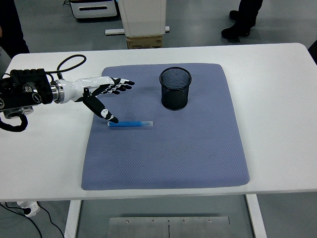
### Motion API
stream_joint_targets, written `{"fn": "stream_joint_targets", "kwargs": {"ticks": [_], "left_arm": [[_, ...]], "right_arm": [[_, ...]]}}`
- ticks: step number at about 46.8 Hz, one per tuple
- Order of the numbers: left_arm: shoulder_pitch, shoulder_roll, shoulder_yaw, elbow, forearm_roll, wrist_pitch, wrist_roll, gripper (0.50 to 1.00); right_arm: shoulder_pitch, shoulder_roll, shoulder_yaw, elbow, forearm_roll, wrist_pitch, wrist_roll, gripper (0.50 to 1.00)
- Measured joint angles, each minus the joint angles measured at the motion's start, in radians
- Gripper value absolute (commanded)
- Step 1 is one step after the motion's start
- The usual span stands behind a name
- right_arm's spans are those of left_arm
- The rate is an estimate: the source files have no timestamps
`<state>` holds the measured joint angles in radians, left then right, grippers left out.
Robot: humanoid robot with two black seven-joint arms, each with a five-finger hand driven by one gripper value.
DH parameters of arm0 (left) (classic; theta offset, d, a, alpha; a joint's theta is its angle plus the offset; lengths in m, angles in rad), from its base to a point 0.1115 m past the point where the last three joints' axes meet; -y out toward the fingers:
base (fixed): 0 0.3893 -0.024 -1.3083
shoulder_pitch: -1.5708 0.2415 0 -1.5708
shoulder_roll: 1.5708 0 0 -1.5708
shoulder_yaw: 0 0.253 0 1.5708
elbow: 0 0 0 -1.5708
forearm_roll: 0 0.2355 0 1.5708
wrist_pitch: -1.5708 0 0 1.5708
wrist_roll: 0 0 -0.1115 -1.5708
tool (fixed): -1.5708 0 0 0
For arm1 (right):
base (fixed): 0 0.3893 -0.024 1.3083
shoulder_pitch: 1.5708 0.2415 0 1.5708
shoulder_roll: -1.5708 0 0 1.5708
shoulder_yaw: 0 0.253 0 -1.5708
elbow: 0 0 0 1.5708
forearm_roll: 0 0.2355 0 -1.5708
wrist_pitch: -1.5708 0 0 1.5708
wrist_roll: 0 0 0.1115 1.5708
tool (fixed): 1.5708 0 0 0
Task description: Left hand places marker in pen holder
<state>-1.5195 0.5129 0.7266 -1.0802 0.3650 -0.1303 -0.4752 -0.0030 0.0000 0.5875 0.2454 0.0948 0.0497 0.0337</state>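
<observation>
A blue marker (131, 124) lies flat on the grey-blue mat (168, 148), pointing left to right, left of the mat's middle. A black mesh pen holder (175, 88) stands upright on the mat's far part, empty as far as I can see. My left hand (111, 96) reaches in from the left over the mat's far left corner. Its fingers are spread and hold nothing. The thumb tip (113, 119) hangs right at the marker's left end. The right arm is out of view.
The mat lies on a white table (277, 99). A person's shoes (237, 27) and a white stand with a cardboard box (144, 40) are on the floor beyond the table's far edge.
</observation>
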Motion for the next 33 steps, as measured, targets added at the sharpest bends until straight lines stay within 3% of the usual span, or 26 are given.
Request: {"fn": "stream_joint_targets", "kwargs": {"ticks": [9, 18, 33], "left_arm": [[-0.008, -0.055, 0.069, 0.005, 0.038, 0.01, 0.0, 1.0], [-0.004, -0.096, 0.072, 0.006, 0.056, 0.074, 0.003, 1.0], [0.005, -0.18, 0.073, 0.014, 0.058, 0.104, 0.004, 1.0]], "right_arm": [[0.0, 0.0, 0.0, 0.0, 0.0, 0.0, 0.0, 1.0], [0.0, 0.0, 0.0, 0.0, 0.0, 0.0, 0.0, 1.0], [0.0, 0.0, 0.0, 0.0, 0.0, 0.0, 0.0, 1.0]]}}
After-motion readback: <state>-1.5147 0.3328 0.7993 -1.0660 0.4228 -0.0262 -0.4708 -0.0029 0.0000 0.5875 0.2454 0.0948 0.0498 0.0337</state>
